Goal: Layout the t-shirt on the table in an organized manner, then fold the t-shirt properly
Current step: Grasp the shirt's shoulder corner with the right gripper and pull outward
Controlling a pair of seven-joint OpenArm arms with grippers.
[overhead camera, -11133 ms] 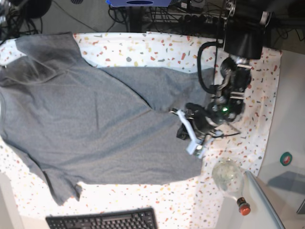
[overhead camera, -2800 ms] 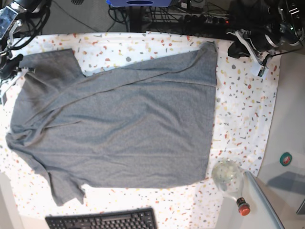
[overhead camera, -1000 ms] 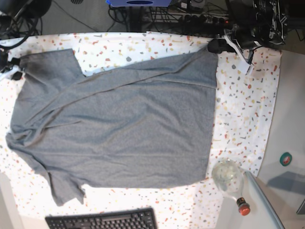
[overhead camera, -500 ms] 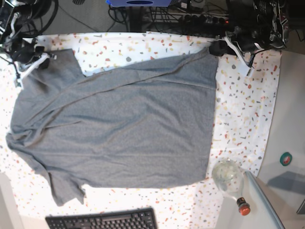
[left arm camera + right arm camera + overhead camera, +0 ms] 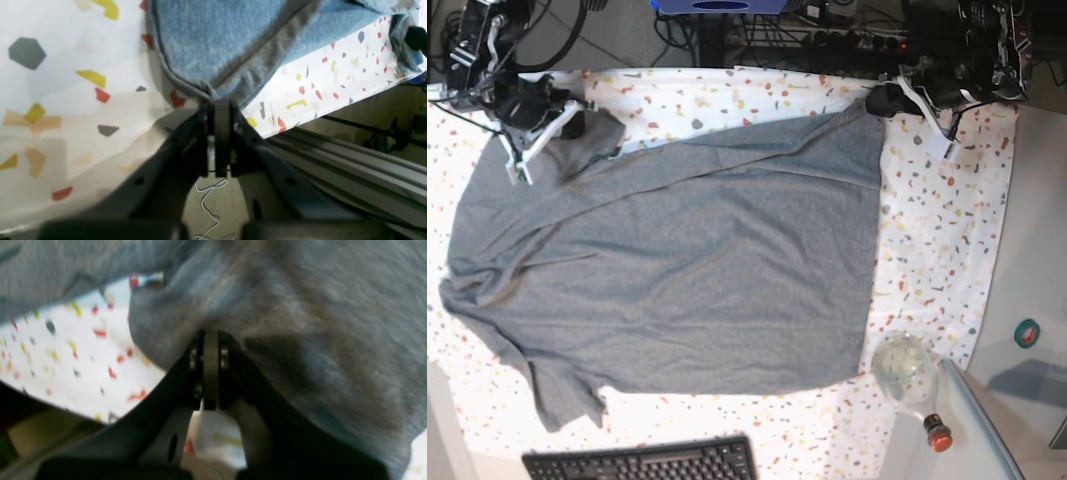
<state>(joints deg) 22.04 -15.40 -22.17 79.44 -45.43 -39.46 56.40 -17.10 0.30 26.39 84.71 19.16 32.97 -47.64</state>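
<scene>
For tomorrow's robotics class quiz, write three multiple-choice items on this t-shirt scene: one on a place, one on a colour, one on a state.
1. Where does the black keyboard lie in the base view?
A. bottom edge
B. top right corner
C. on the shirt

2. What colour is the t-shirt?
A. red
B. heather grey
C. white

3. How does the left gripper stand?
A. wide open above the table
B. shut on a corner of the t-shirt
C. shut on the bottle

Key: 1 A, the keyboard sits along the bottom edge, below the speckled table. 2 B, the cloth is plain grey in every view. 3 B, the left wrist view shows the jaws pinched together on the shirt's hem corner; the right gripper is likewise closed on grey fabric.
</scene>
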